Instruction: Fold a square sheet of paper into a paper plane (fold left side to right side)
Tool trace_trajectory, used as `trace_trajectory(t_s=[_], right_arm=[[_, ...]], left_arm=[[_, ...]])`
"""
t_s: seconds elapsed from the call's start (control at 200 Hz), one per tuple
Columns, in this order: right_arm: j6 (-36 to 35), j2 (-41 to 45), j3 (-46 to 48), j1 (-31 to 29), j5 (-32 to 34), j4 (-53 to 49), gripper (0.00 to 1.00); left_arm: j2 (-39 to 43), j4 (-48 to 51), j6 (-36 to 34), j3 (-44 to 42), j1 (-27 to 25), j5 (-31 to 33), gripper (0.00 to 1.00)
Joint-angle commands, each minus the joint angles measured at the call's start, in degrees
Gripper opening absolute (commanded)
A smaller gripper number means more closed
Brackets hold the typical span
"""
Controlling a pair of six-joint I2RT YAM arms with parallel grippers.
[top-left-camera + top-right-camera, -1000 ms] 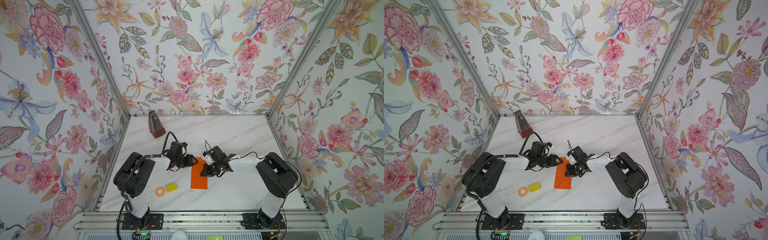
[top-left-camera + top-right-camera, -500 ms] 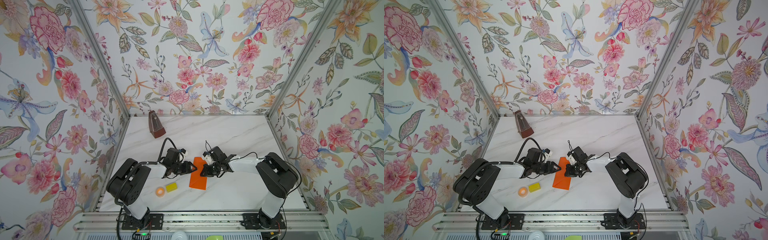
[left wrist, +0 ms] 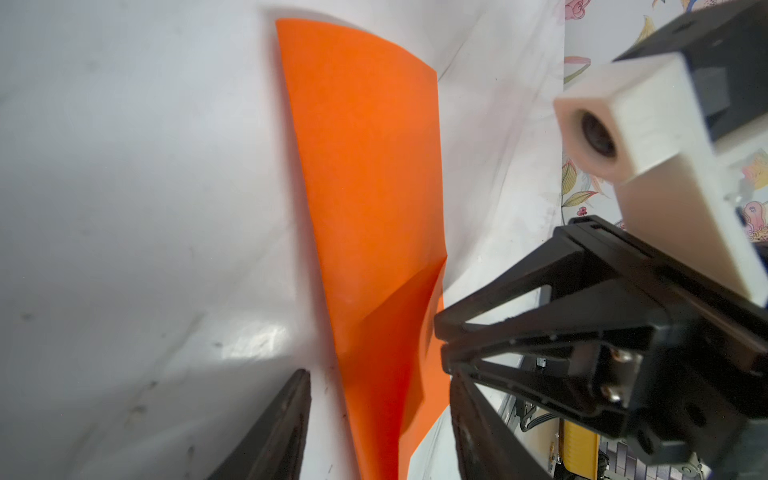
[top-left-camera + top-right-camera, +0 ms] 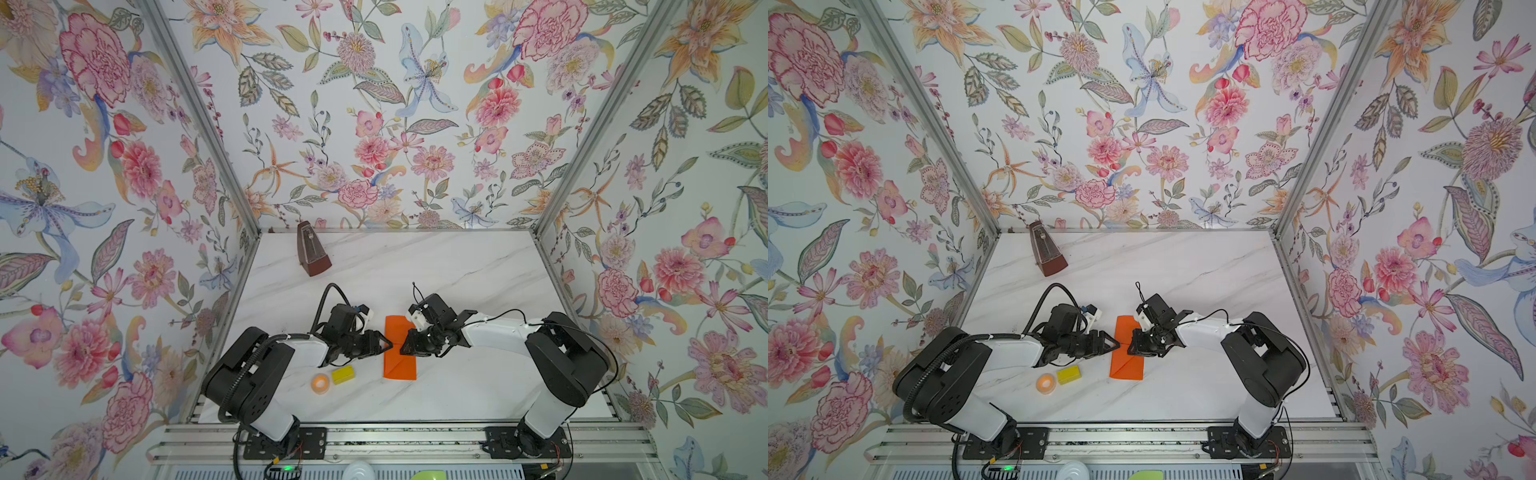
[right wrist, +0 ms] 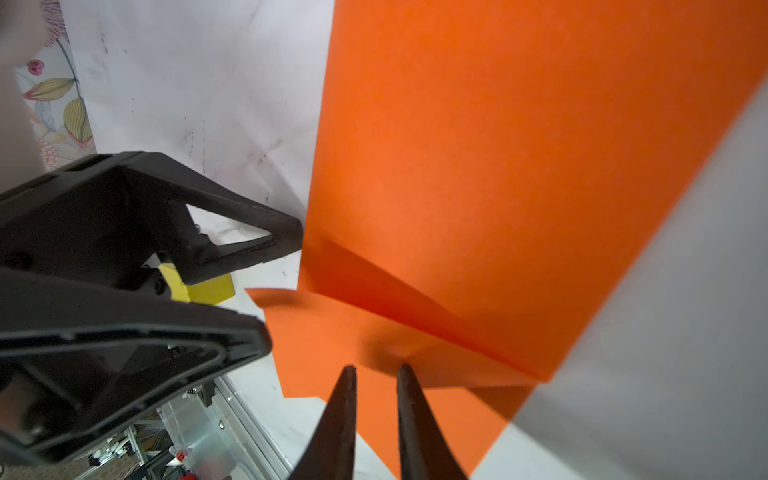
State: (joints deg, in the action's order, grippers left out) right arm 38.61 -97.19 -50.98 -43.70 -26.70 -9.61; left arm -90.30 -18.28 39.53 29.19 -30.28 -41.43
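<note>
The square sheet of paper (image 4: pixel 399 368) (image 4: pixel 1127 368) lies on the marble table as a narrow bright-orange folded strip with a diagonal crease near its front end, not a paper plane's dart shape. My left gripper (image 4: pixel 386 344) (image 4: pixel 1115 344) is at its left edge, open, and in the left wrist view the paper (image 3: pixel 365 166) runs between the wide-apart fingers of that gripper (image 3: pixel 380 374). From the right side my right gripper (image 4: pixel 405 347) (image 5: pixel 376 368) reaches over the strip. Its fingers stand a small gap apart, tips at a raised flap of the paper (image 5: pixel 498 145), with nothing clamped.
A yellow block (image 4: pixel 343 375) and a small orange tape ring (image 4: pixel 320 382) sit just front-left of the paper, beside the left arm. A brown metronome (image 4: pixel 311 253) stands at the back left. Floral walls close three sides.
The left gripper has come forward to the paper's left edge. The right gripper's jaws, shut before, have parted slightly. The strip has settled straighter on the table.
</note>
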Motion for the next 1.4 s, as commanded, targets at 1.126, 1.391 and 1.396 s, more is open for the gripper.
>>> trace_trajectory(t_s=[1.126, 1.391, 1.396], right_arm=[[5.17, 5.57, 3.88, 5.96, 8.62, -1.03, 0.3], [0.36, 9.73, 4.03, 9.8, 10.07, -2.1, 0.32], [0.52, 9.82, 4.17, 9.79, 9.9, -1.87, 0.32]], left_arm=[[11.74, 22.06, -7.13, 8.06, -4.13, 13.91, 0.05], [16.91, 34.09, -8.96, 13.38, -6.58, 23.84, 0.01], [16.96, 34.01, -8.86, 13.32, -6.56, 23.85, 0.01]])
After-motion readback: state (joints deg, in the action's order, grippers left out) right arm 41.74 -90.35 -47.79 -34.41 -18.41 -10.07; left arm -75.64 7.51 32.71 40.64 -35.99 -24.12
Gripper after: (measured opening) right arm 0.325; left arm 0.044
